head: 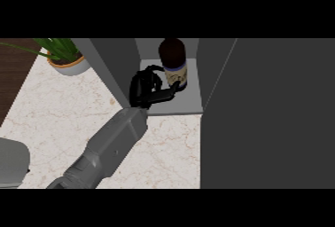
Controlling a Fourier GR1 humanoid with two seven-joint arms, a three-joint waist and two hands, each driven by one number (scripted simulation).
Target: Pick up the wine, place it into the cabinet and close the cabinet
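Observation:
The dark wine bottle [173,55] with a pale, blue-edged label stands upright on the floor of the open grey cabinet [177,106], near its middle. My left hand [145,86] reaches into the cabinet from the lower left and sits at the bottle's left side. Its fingers curl toward the label and its thumb lies against the bottle's lower front. The grey forearm crosses the cabinet's front edge. My right hand does not show.
The cabinet's open door [268,115] fills the right side as a large dark grey panel. A potted green plant [65,60] stands on the marble counter [59,115] left of the cabinet's left wall. A grey rounded object [9,164] sits at the lower left edge.

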